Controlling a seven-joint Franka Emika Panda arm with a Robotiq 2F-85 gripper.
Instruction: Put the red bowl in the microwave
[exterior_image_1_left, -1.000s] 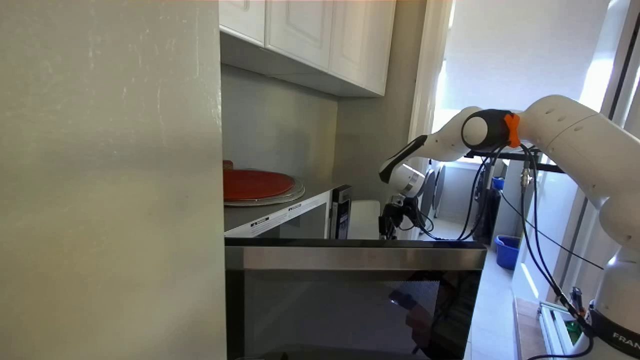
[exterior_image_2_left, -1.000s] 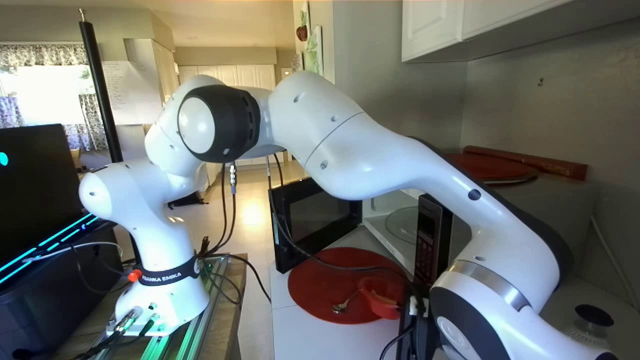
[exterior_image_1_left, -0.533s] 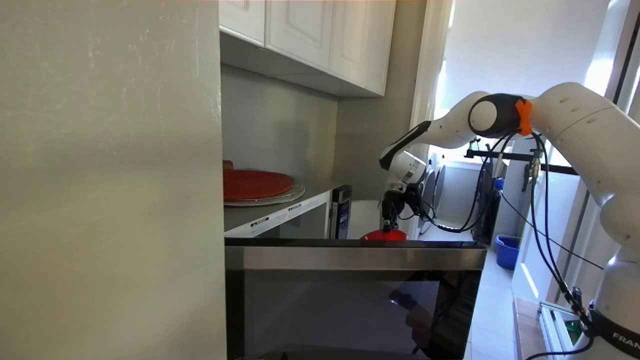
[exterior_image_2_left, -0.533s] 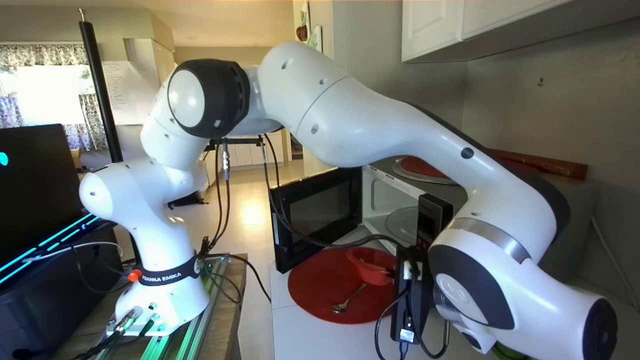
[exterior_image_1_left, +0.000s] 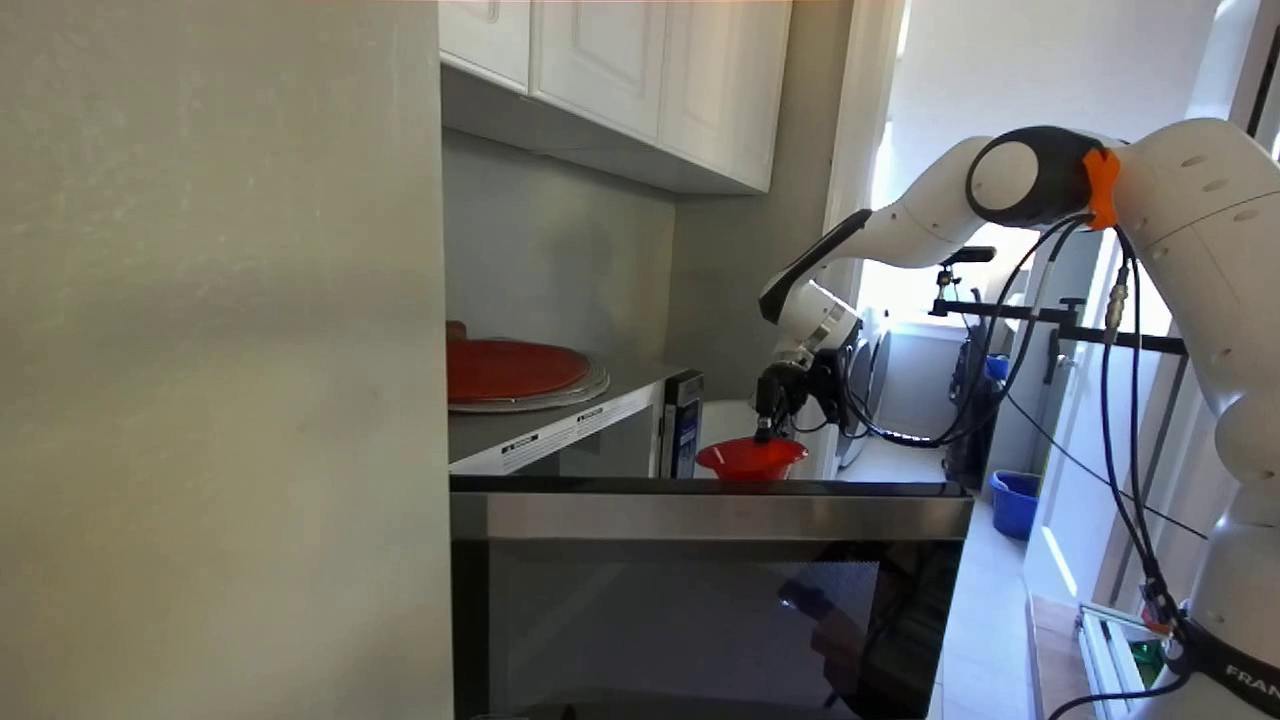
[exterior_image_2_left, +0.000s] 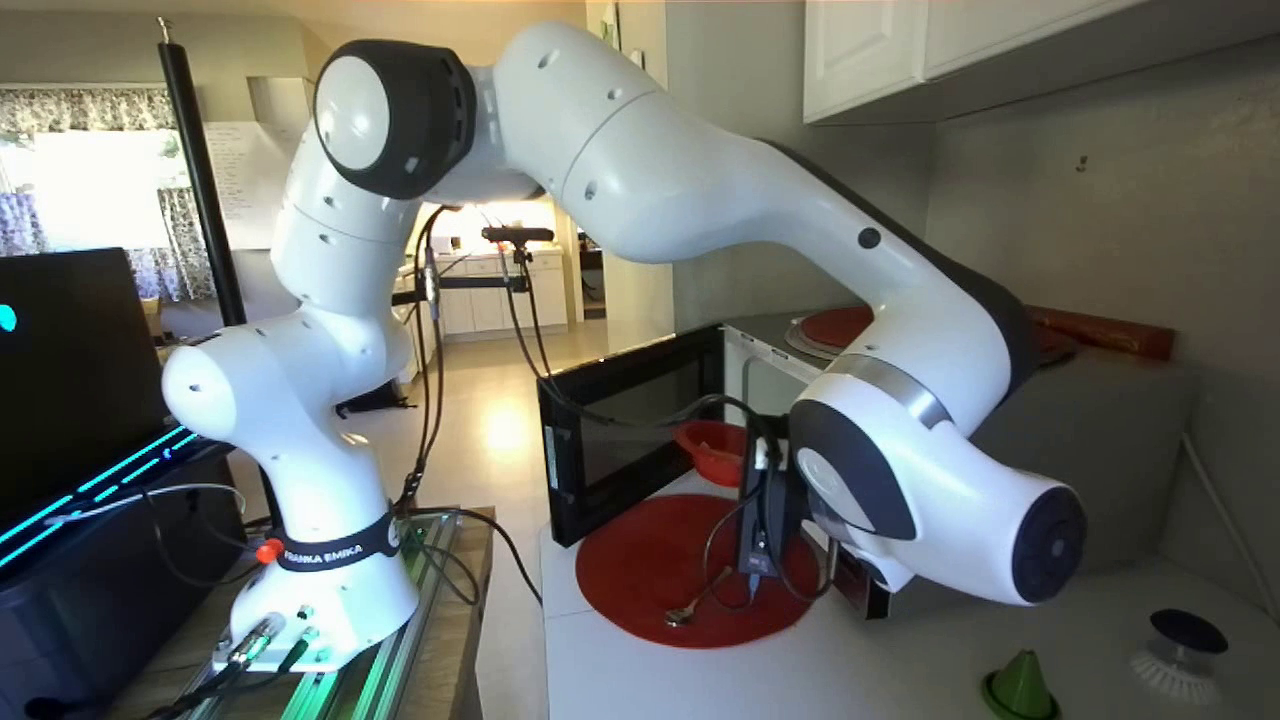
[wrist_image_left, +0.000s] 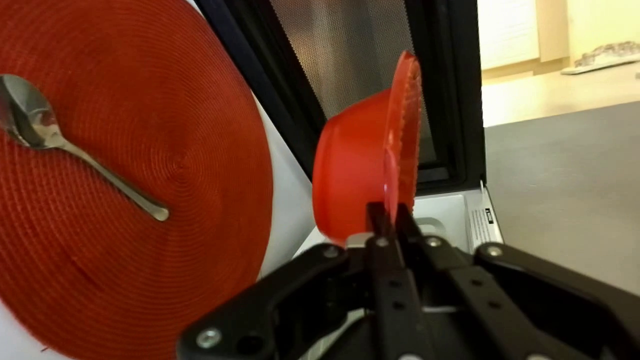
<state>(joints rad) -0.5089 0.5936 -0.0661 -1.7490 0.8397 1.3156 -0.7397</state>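
The red bowl shows in both exterior views (exterior_image_1_left: 752, 460) (exterior_image_2_left: 716, 455) and in the wrist view (wrist_image_left: 350, 165). My gripper is shut on the bowl's rim, seen in the wrist view (wrist_image_left: 394, 212) and in an exterior view (exterior_image_1_left: 765, 430). The bowl hangs roughly upright above the counter, in front of the open door (exterior_image_2_left: 640, 420). The microwave's body shows in both exterior views (exterior_image_1_left: 560, 435) (exterior_image_2_left: 1080, 450). Its door stands wide open. The arm hides most of the dark opening in an exterior view, where the fingertips are also hidden.
A round red placemat (exterior_image_2_left: 640, 590) lies on the white counter (exterior_image_2_left: 700, 685) with a spoon (exterior_image_2_left: 682, 615) on it. Red round mats (exterior_image_1_left: 520, 368) lie on the microwave. A green cone (exterior_image_2_left: 1022, 685) and a brush (exterior_image_2_left: 1180, 650) stand near the counter's front. White cabinets (exterior_image_1_left: 600, 70) hang above.
The gripper has lifted the red bowl off the placemat. The bowl has moved up and toward the microwave door. The arm's elbow has risen.
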